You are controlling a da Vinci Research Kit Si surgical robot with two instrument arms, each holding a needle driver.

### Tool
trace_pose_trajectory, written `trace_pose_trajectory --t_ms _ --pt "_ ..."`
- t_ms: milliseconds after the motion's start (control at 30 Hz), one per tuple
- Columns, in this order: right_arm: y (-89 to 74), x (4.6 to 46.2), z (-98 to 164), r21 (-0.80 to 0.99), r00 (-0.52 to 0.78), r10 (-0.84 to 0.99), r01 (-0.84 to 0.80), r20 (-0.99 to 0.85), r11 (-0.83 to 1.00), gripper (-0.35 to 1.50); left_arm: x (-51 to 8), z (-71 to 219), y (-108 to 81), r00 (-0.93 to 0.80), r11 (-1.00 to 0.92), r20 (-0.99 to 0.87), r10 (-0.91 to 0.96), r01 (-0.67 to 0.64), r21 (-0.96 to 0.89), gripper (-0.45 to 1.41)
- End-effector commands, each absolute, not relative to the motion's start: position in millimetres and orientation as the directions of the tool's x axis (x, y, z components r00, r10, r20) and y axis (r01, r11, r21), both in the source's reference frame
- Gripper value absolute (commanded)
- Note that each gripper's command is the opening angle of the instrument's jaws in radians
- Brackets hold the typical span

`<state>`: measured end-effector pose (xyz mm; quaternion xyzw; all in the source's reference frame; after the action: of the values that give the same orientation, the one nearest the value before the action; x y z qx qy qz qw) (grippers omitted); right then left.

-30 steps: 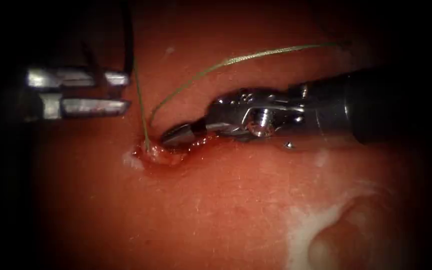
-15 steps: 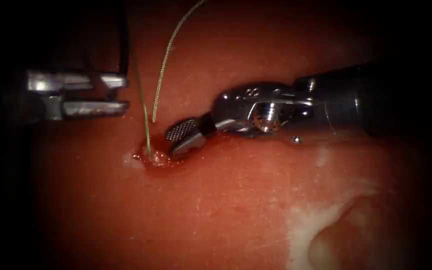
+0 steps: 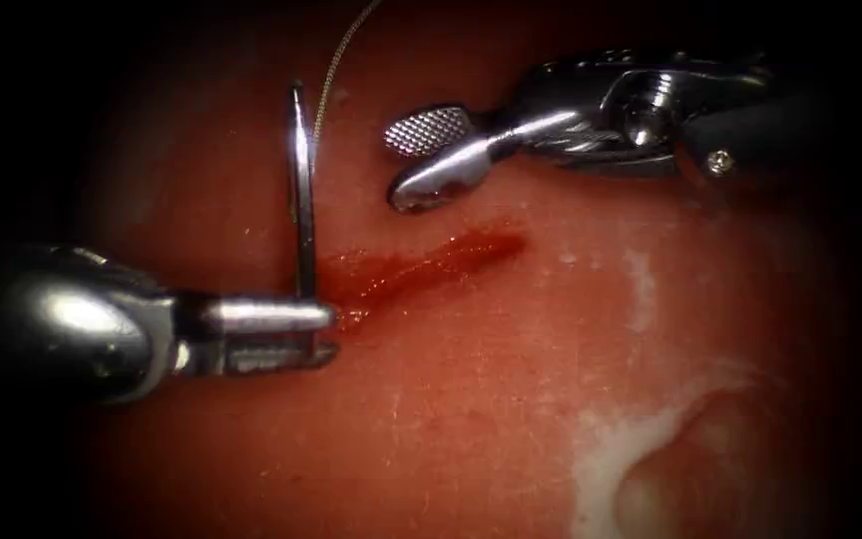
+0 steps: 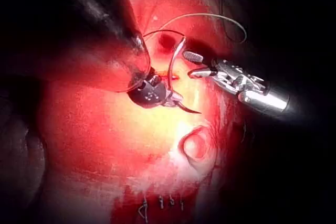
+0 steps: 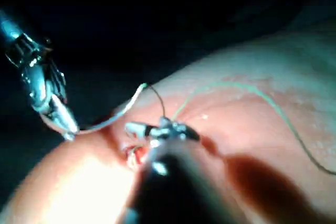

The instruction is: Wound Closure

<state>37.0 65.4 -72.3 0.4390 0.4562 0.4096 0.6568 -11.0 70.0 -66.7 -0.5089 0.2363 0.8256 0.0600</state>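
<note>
Left end effector [image 3: 316, 334] is clamped on the needle [image 3: 300, 190] near one end; the needle stands clear of the tissue [image 3: 451, 399], at the left end of the cut [image 3: 421, 268]. Right end effector [image 3: 421, 160] stands apart, empty, above the cut. Thread [image 3: 336, 60] trails from the needle's upper end.

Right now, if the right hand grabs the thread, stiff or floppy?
Likely floppy: the thread trails off the needle in a loose curve. Probably light, thin, apt to slip. The left hand grips the needle near its point, seemingly clear of the tissue; the right hand is open, empty.
</note>
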Motion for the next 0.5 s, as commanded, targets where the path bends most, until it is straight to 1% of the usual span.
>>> trace_pose_trajectory --t_ms 33,100,200,267,367,500 --pt "64.8 38.2 -71.7 0.966 0.207 0.959 -0.13 -0.195 0.225 0.86 -11.4 -65.5 69.7 -0.5 -0.87 -0.853 -0.148 -0.345 0.353 -0.35" --pt "64.5 38.4 -71.5 0.975 0.173 0.972 -0.125 -0.16 0.183 0.86 -11.4 -64.9 69.6 -0.524 -0.858 -0.838 -0.154 -0.349 0.376 -0.35" --pt "64.0 38.6 -71.0 0.991 0.082 0.994 -0.103 -0.074 0.083 0.84 -11.1 -64.2 69.9 -0.565 -0.839 -0.806 -0.177 -0.342 0.424 -0.35" --pt "64.1 38.8 -70.9 0.995 0.027 1.0 -0.095 0.002 0.0 0.84 -10.9 -64.2 69.8 -0.562 -0.827 -0.795 -0.227 -0.32 0.462 -0.35" --pt "63.7 39.4 -70.4 0.996 -0.026 0.999 -0.084 0.039 -0.041 0.83 -10.9 -64.3 69.8 -0.547 -0.818 -0.794 -0.265 -0.309 0.486 -0.35" --pt "63.3 40.2 -69.7 0.997 -0.039 0.997 -0.04 0.065 -0.067 0.81 -11.0 -64.5 69.6 -0.526 -0.816 -0.798 -0.295 -0.296 0.496 -0.35"
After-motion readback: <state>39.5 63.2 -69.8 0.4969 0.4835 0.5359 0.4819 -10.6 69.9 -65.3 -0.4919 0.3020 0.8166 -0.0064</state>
